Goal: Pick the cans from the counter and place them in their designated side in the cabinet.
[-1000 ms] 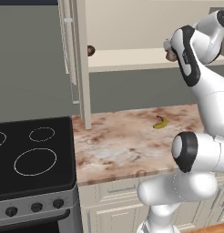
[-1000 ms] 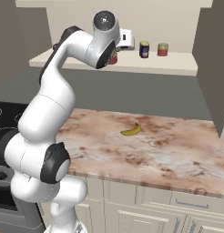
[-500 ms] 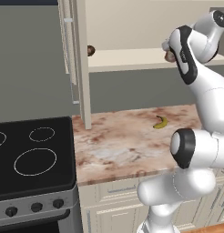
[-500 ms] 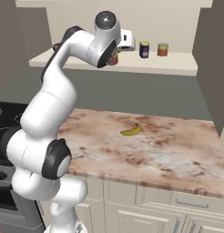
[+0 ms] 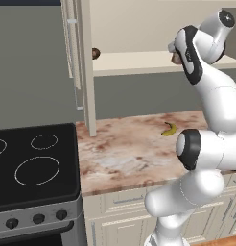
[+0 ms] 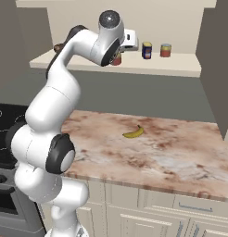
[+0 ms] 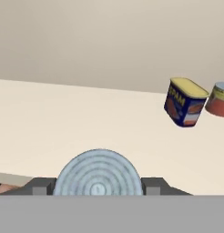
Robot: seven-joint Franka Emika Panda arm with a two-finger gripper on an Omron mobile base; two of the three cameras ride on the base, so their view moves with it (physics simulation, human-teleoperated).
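On the cabinet's shelf (image 6: 180,69) a dark blue can with a yellow label (image 6: 146,50) (image 7: 184,102) stands upright. A shorter red-orange can with a pale top (image 6: 166,50) (image 7: 218,100) stands just right of it. My gripper (image 7: 98,182) is up at shelf height, left of both cans. It is shut on a third can whose ribbed grey lid fills the gap between the fingertips. From the right base camera this held can (image 6: 117,59) looks red and sits low over the shelf. The left base camera shows the gripper (image 5: 176,56) at the shelf's front edge.
A yellow banana (image 6: 133,133) (image 5: 169,128) lies on the marble counter (image 6: 171,152). A small brown round thing (image 5: 95,53) sits at the shelf's left end, by the open narrow door (image 5: 86,72). The black stove (image 5: 33,163) adjoins the counter on the left.
The hand has crept very slightly further over the shelf, with the red can still between its fingers. The two cans on the shelf have not moved.
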